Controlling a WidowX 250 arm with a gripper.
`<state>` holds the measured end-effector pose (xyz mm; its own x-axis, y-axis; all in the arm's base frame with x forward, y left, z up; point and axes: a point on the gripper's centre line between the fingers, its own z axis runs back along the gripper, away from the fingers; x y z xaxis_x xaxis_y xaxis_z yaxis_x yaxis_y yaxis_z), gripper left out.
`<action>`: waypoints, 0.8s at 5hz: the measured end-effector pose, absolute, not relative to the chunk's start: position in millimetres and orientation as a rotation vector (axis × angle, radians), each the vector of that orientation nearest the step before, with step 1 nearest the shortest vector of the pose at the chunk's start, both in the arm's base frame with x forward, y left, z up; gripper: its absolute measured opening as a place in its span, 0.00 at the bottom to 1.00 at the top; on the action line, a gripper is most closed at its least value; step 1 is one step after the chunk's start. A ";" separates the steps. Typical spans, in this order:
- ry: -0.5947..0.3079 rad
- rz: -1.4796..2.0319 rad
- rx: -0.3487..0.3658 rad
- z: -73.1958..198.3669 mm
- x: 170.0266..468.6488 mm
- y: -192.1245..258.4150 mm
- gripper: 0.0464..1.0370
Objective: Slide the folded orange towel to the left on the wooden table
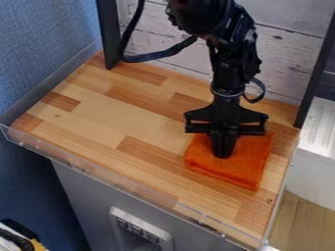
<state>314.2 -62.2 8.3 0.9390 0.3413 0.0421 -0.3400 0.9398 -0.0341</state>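
My black gripper (224, 153) hangs down from the top edge of the camera view to the right part of the wooden surface. Its fingers are together, with the tips low over the upper left part of an orange cloth (252, 164). Folded into a rough square, the cloth lies flat near the right edge of the surface. The gripper covers part of it, and I cannot tell whether the tips touch it.
The wooden tabletop (124, 117) has a clear raised rim (131, 188) along its front. Black posts stand at the back left and right, before a whitewashed plank wall (288, 54). A blue panel is on the left, and a white unit (317, 162) stands beyond the right edge.
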 end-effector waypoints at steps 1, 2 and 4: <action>-0.048 0.268 -0.013 7.7 313.0 -53.5 0.01; -0.044 0.186 0.000 9.0 316.8 -47.2 0.01; -0.009 0.069 0.020 9.2 318.3 -31.5 0.01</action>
<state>318.3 -31.5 9.2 0.9976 0.0692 0.0099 -0.0694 0.9974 0.0194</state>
